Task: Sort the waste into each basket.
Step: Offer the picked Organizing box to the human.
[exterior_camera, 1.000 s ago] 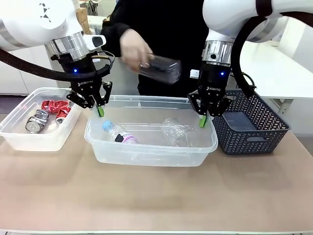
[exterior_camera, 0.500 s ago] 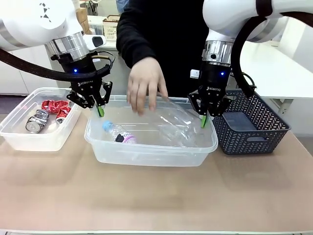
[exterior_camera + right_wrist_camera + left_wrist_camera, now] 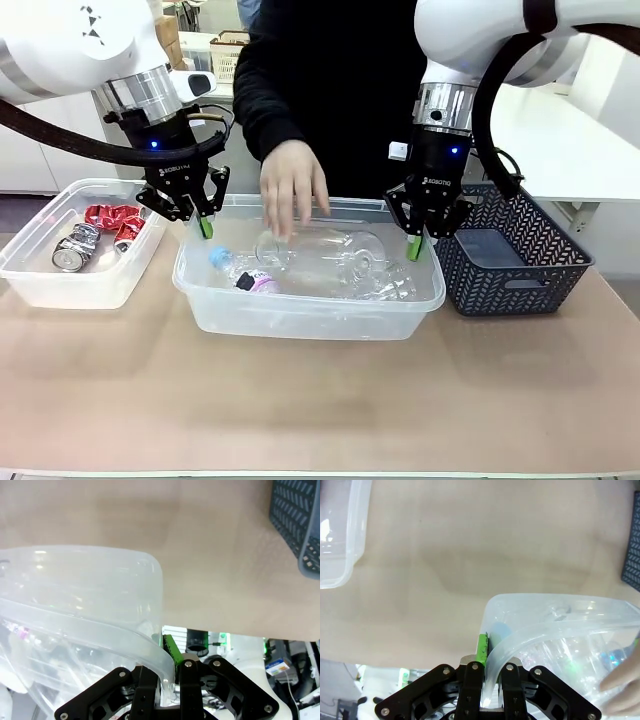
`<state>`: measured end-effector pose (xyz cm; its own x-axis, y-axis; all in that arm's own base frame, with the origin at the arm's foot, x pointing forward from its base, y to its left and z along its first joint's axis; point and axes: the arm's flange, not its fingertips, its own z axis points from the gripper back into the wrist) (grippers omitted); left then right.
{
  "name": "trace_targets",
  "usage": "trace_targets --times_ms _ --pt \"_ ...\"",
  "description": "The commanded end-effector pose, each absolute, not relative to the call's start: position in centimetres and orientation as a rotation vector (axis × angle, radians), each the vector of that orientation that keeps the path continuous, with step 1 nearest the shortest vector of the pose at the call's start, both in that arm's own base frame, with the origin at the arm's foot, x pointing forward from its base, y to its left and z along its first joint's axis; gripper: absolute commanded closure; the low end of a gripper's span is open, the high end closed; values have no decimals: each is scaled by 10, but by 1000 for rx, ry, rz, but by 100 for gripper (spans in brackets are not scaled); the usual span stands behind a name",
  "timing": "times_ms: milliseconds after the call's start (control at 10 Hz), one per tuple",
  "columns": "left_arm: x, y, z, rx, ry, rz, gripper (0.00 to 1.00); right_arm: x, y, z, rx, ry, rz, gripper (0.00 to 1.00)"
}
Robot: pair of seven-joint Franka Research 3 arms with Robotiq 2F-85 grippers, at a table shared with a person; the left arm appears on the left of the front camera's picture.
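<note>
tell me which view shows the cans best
The front view: the red-and-silver cans lie in plain sight inside the left tub. The left wrist view catches only a corner of that tub, with no can distinguishable. The right wrist view shows neither.

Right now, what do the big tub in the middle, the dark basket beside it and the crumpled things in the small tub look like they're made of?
The big tub looks like clear, slightly frosted plastic: the bottles inside show through its wall. The dark basket seems moulded grey plastic with a matte open lattice. The cans look like thin metal, shiny silver and red, dented.
</note>
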<state>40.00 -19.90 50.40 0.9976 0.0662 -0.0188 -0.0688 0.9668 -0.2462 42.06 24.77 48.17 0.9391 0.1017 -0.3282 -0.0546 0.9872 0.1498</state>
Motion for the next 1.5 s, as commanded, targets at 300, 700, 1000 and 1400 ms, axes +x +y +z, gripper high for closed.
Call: trace_targets --times_ms 300,700,1000,1400 --pt "401 -195 507 -257 -8 110 100 416 244 484 132 356 81 100" --pt "401 -195 507 -257 -8 110 100 416 244 484 132 356 81 100" --pt "401 -195 507 -257 -8 110 100 416 244 484 132 356 81 100" --pt "492 -189 512 -215 70 122 94 533 261 491 174 403 119 95"
